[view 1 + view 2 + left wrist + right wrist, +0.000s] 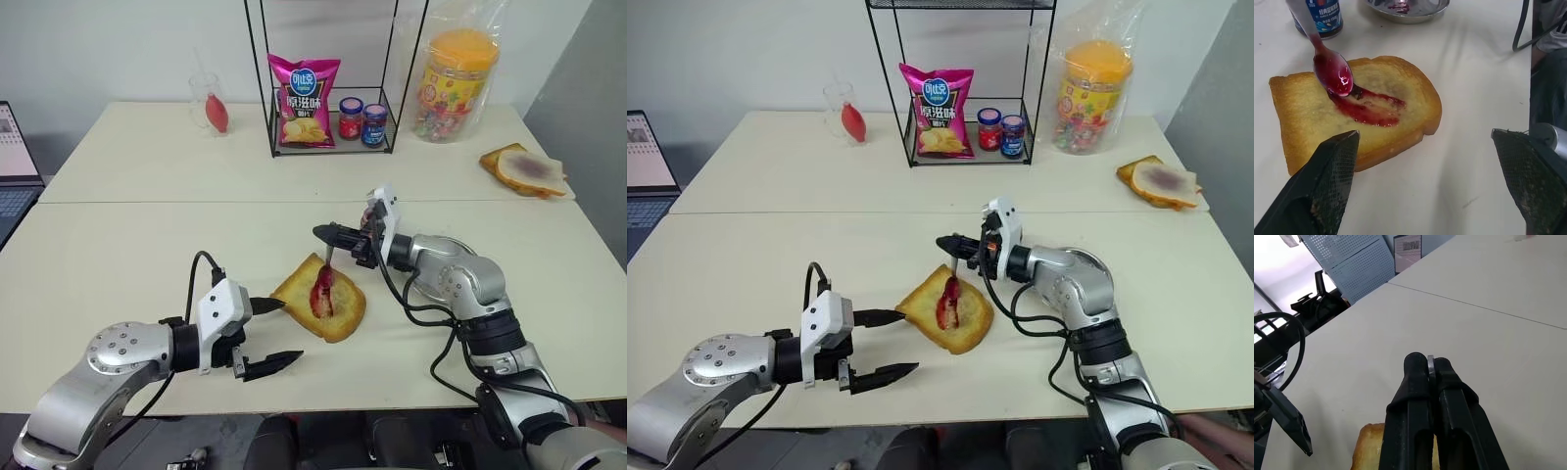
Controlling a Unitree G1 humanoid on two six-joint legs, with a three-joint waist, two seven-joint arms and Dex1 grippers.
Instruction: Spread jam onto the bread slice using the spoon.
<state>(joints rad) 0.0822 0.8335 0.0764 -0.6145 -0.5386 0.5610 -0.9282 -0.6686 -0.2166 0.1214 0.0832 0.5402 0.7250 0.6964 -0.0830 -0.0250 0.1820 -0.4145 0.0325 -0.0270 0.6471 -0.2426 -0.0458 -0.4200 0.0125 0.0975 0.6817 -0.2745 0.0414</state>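
The bread slice point(338, 311) lies flat on the near table, with a streak of dark red jam point(321, 297) along its middle. My right gripper point(326, 233) hovers just over the slice's far edge, shut on the thin handle of the spoon point(328, 262), which hangs down. The spoon's jam-coated bowl point(1333, 73) rests on the end of the jam streak point(1366, 110) on the bread slice point(1400, 83). The metal handle point(1430, 363) shows pinched between the right fingertips. My left gripper point(289, 331) stands open beside the slice's near left corner, holding nothing.
A wire rack point(272, 117) on the far table holds a chips bag point(304, 100) and two jars point(362, 120). A tub of sweets point(455, 83), another bread slice point(524, 169), a glass point(209, 103) and a laptop point(15, 162) stand around. A steel plate point(1440, 6) sits to the right of the bread.
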